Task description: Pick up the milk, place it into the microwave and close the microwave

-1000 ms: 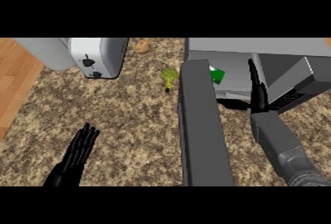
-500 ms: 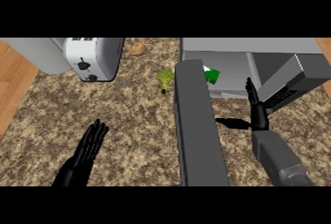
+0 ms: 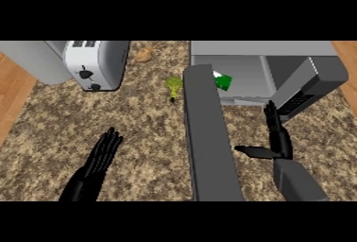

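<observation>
The right hand [image 3: 276, 138] sits just in front of the microwave [image 3: 279, 49], fingers straight and pointing toward its opening, thumb spread sideways toward the open door [image 3: 206, 142]. It holds nothing. The milk [image 3: 223, 82], a green and white carton, is inside the microwave's cavity at the door-hinge side, partly hidden by the door's upper edge and well apart from the hand.

With the carton apparently in place, the placing step looks done and closing the door is the step in hand. The door juts straight out from the microwave's front. The right hand is on its inner face, between door and opening, so a push from there would only swing the door wider. The next move likely calls for bringing a hand round to the door's outer face and sweeping it toward the opening, keeping clear of the carton.

The left hand [image 3: 102, 158] rests open, well away from the microwave on the door's far side. A toaster [image 3: 96, 62] stands farther off on that side.
</observation>
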You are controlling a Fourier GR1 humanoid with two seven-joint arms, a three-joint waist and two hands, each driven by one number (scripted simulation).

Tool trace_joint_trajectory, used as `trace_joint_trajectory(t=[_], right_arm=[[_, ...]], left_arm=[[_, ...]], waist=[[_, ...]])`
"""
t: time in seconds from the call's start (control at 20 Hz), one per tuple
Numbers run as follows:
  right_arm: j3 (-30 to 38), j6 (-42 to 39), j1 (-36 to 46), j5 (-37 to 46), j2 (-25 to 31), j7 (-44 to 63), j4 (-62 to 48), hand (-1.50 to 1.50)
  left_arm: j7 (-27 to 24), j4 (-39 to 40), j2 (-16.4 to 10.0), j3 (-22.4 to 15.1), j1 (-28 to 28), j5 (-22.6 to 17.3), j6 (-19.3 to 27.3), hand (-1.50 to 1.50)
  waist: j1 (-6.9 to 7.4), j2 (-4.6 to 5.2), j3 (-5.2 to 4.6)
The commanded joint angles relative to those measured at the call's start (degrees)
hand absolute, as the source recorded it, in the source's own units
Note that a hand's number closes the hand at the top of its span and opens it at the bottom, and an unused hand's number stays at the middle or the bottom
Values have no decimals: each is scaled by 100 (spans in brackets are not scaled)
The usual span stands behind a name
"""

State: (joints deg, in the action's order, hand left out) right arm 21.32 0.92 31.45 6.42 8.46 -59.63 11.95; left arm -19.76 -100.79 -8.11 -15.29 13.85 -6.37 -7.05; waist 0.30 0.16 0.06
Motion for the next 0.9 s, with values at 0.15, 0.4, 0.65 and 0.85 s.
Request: trace_joint_trajectory(t=[0.15,0.4,0.65,0.85], right_arm=[[-110,-1358,-874,-217,-28,-689,556,-150],[-205,-1693,-1472,-444,37,-622,1389,-150],[-419,-1805,-2113,-618,94,-141,2461,-150],[-602,-2015,-2813,-817,146,236,3428,-150]], left_arm=[[255,339,-280,-125,-275,178,-369,150],[372,684,-202,-310,-609,734,-162,150],[271,868,-398,-862,-684,1537,-223,150],[371,1377,-137,-1310,-955,2019,-152,150]], waist=[[-102,-34,-8],[-164,-46,-12],[-255,-79,-22],[-266,-68,-24]])
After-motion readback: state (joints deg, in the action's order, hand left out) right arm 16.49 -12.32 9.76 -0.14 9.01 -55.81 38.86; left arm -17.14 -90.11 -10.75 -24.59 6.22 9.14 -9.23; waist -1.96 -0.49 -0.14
